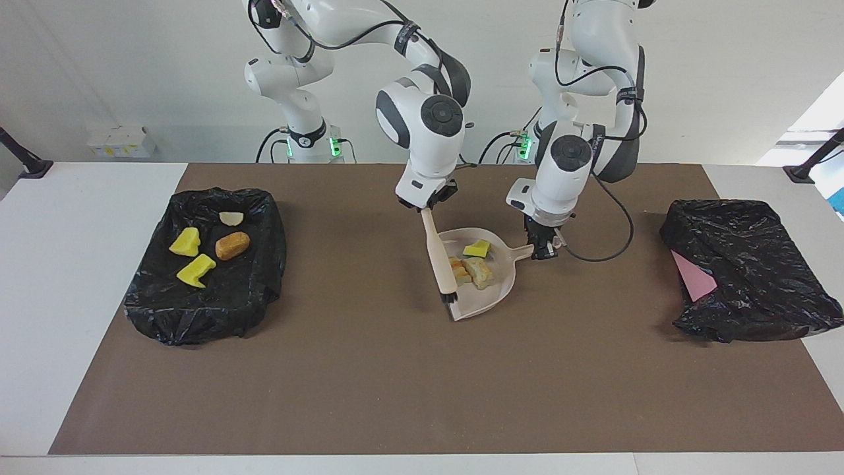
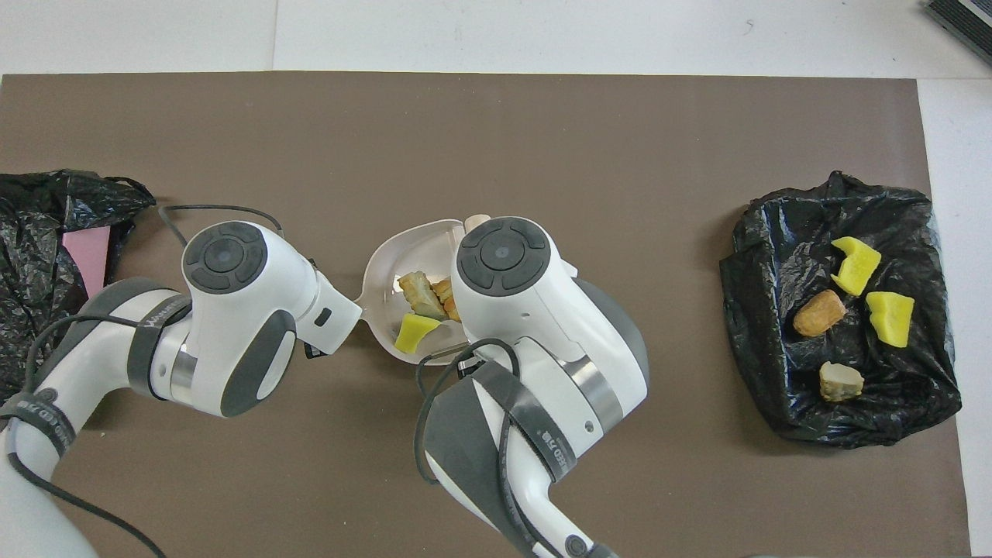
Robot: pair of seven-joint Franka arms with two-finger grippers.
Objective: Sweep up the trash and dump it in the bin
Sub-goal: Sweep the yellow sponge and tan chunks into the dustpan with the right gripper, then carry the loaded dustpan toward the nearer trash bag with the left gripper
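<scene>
Left end effector (image 1: 542, 249) clamps the dustpan (image 1: 491, 290) handle; right end effector (image 1: 425, 206) clamps the brush (image 1: 442, 264), at the pan's nine o'clock edge.

You will see a flat brown rectangular mat (image 1: 395, 382) covering most of the white tabletop (image 1: 66, 277), whose bare white strips show at both ends. Toward the left arm's end, a crumpled black plastic bag (image 1: 752, 264) sits on the mat, with a flat pink sheet (image 1: 693, 277) showing at its edge. Off the table at the right arm's end, a small white box (image 1: 119, 142) stands against the wall. A black clamp arm (image 1: 23, 158) stands at each robot-side corner of the table.
</scene>
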